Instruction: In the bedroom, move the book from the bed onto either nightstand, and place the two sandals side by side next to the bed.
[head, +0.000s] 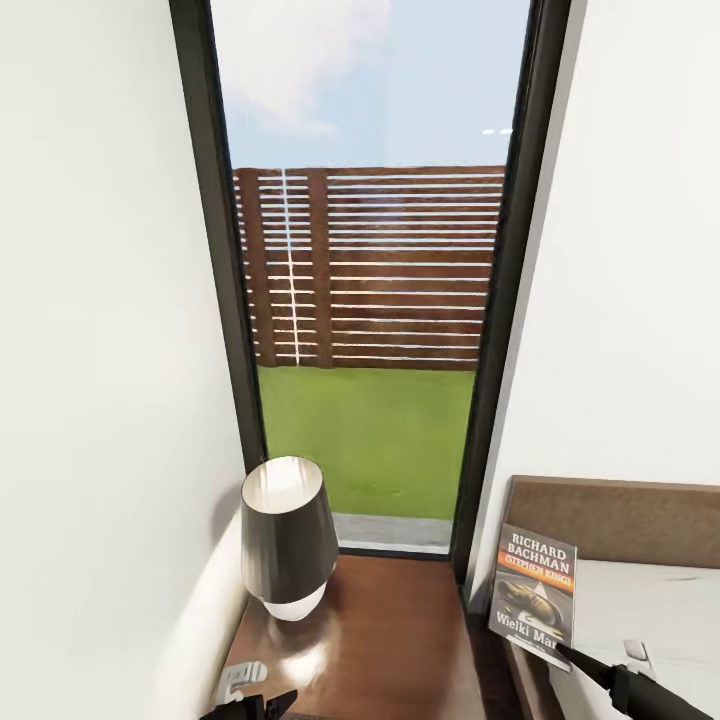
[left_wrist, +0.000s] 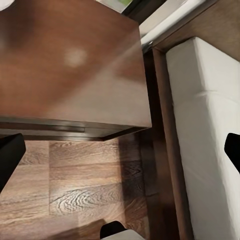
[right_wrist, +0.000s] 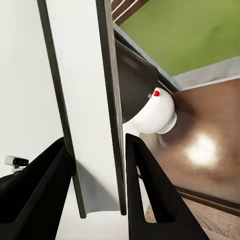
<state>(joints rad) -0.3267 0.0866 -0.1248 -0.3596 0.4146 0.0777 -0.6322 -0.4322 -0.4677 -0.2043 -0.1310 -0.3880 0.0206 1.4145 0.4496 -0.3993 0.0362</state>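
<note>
My right gripper (head: 566, 655) is shut on the book (head: 535, 592), holding it upright by its lower corner above the gap between the nightstand (head: 385, 640) and the bed (head: 655, 610). The cover reads "Richard Bachman" over an orange band. In the right wrist view the book (right_wrist: 85, 100) stands edge-on between the two black fingers (right_wrist: 145, 185), with the nightstand (right_wrist: 210, 140) beyond it. My left gripper (left_wrist: 121, 152) is open and empty, hanging over the wood floor in front of the nightstand (left_wrist: 70, 65), beside the mattress (left_wrist: 210, 125). The sandals are out of view.
A dark-shaded lamp (head: 287, 540) with a white base stands on the nightstand's left rear part. A tall black-framed window (head: 365, 300) rises behind it, with white walls on both sides. The brown headboard (head: 620, 520) stands against the right wall.
</note>
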